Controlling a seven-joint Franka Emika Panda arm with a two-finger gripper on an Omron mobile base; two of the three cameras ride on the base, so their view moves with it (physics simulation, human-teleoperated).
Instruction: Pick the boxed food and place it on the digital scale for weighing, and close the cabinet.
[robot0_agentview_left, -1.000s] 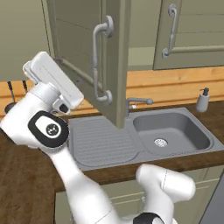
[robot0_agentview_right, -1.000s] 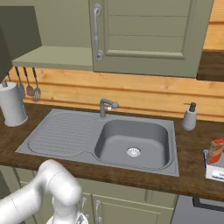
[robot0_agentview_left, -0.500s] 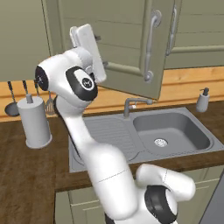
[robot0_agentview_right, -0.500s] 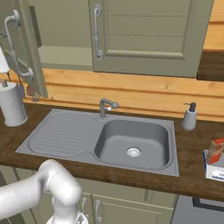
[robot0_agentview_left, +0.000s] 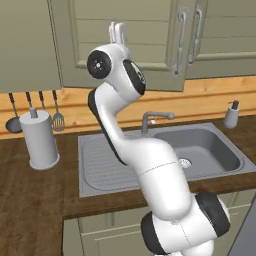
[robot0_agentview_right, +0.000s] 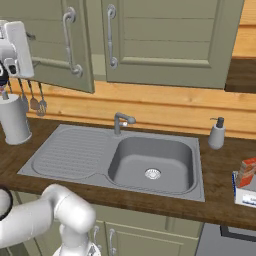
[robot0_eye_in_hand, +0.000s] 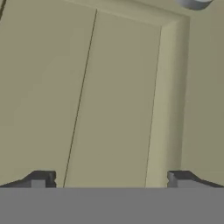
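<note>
The cabinet (robot0_agentview_left: 125, 45) hangs over the sink, olive-grey with two panelled doors. Its left door (robot0_agentview_right: 55, 55) stands slightly ajar, its curved handle (robot0_agentview_right: 70, 42) swung a little off the front. The right door (robot0_agentview_right: 170, 45) is shut. My gripper (robot0_agentview_left: 118, 29) is raised high against the left door's panel. In the hand view its dark fingertips (robot0_eye_in_hand: 41, 178) stand wide apart, open and holding nothing, close to the door face (robot0_eye_in_hand: 118, 100). The boxed food (robot0_agentview_right: 246, 172), a small orange-red carton, stands at the far right on the flat white digital scale (robot0_agentview_right: 244, 196).
A grey sink (robot0_agentview_right: 150, 160) with a faucet (robot0_agentview_right: 120, 121) and a draining board (robot0_agentview_right: 70, 152) sits in the wooden counter. A soap dispenser (robot0_agentview_right: 216, 134) stands behind it on the right. A paper towel roll (robot0_agentview_left: 41, 140) and hanging utensils (robot0_agentview_left: 42, 107) are on the left.
The left cabinet door has swung from wide open to almost shut. My arm has risen and followed it, with the open gripper staying against its panel.
</note>
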